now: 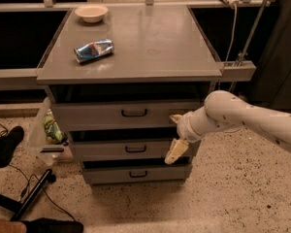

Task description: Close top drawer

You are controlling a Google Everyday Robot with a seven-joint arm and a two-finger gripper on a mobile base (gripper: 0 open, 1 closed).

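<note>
A grey metal cabinet with three drawers stands on a speckled floor. The top drawer (97, 115), just under the surface (160, 47), is pulled out a little, with a dark gap showing above its flat front. A small dark handle (134, 112) sits at its centre. A white arm (242, 118) reaches in from the right. Its claw (171, 139) is at the drawer's right end, released and holding nothing. Its two cream fingers (175, 151) are spread apart, the upper at the top drawer's front and the lower hanging across the middle drawer (121, 149). The bottom drawer (136, 174) is below. On the surface lie a crushed can (93, 50) and, further back, a pale bowl (91, 12).
</note>
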